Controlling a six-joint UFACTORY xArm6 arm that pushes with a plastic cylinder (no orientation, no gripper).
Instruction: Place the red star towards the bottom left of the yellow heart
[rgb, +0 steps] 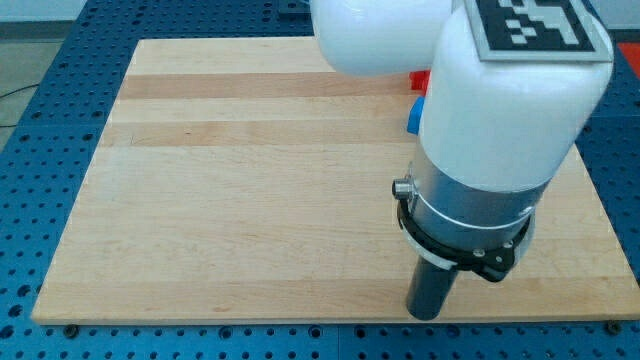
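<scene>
One arm (500, 110) fills the view's right side, and nearest the view's bottom its dark rod (432, 287) comes down to the surface (250, 200). My tip (424, 314) rests close to the surface's bottom edge, right of the middle, with bare wood all around it and no block touching or beside it. There are no jaws on this arm, only the rod, so nothing is grasped or released.

Above the rod sits a black clamp ring (470, 250) under a grey metal collar (470, 205), and above that the broad white housing with a black-and-white marker (535, 25) on top.

Farther up, toward the view's top right, two small scraps of colour peek out from behind the white housing. A blue block (414, 115) shows at the housing's left edge; its shape cannot be made out. Just above it a red block (419, 80) shows, also mostly hidden, so I cannot tell whether it is the red star. Both lie well apart from my tip. The yellow heart does not show anywhere.

The surface is a pale wooden board lying on a blue perforated table (40, 120).
</scene>
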